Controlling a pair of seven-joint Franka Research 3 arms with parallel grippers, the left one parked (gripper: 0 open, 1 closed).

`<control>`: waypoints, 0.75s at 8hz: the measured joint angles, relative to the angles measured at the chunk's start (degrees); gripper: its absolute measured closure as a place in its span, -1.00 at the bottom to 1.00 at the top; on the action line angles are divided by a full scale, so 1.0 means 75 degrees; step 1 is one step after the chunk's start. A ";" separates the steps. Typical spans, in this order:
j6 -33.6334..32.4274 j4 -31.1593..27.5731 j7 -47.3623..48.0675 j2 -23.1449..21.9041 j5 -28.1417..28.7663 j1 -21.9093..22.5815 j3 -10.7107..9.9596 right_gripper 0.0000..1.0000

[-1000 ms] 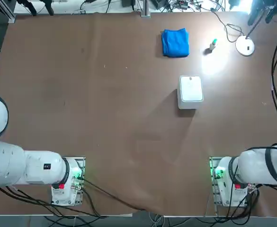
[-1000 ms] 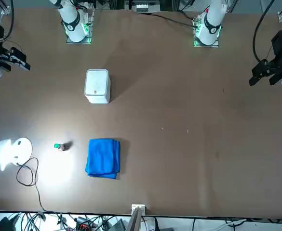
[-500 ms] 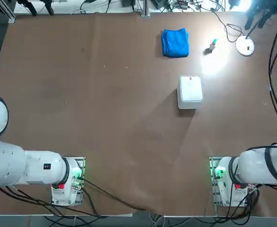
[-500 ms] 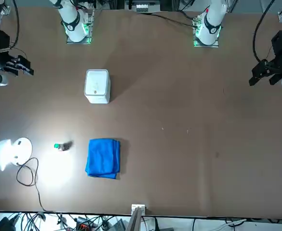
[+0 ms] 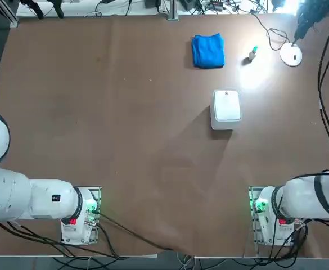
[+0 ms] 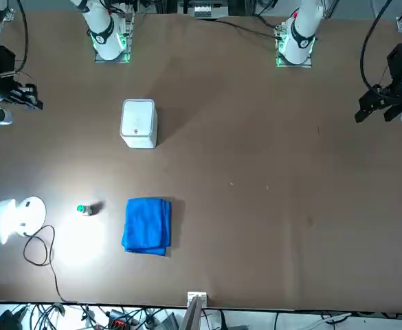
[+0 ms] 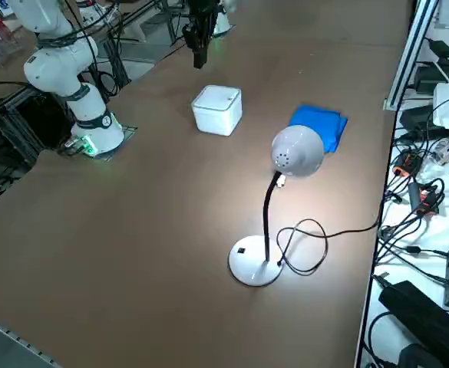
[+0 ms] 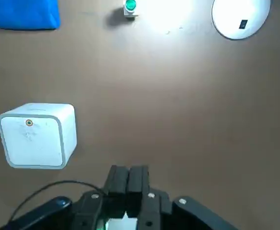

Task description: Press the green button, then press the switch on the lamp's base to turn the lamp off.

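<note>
Since a second ago my right gripper [image 8: 128, 175] has closed empty, fingers pressed together, and in the front view it has slid lower along the left edge. It hangs high, well apart from the button [image 8: 129, 6] at the wrist view's top, beside the base [image 8: 240, 18] at upper right. That green cap is tiny; descending off-centre, I'd tip it over.

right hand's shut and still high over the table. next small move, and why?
Probably bring the right hand forward and down over the green button. Its fingers are already shut, which suits poking. It hangs above bare table, with the button well ahead, between the blue cloth and the lamp's base. The lamp looks lit, and the button comes first.
</note>
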 joint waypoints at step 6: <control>0.4317 -0.1001 0.0271 0.1990 0.0004 -0.0025 -0.0037 0.97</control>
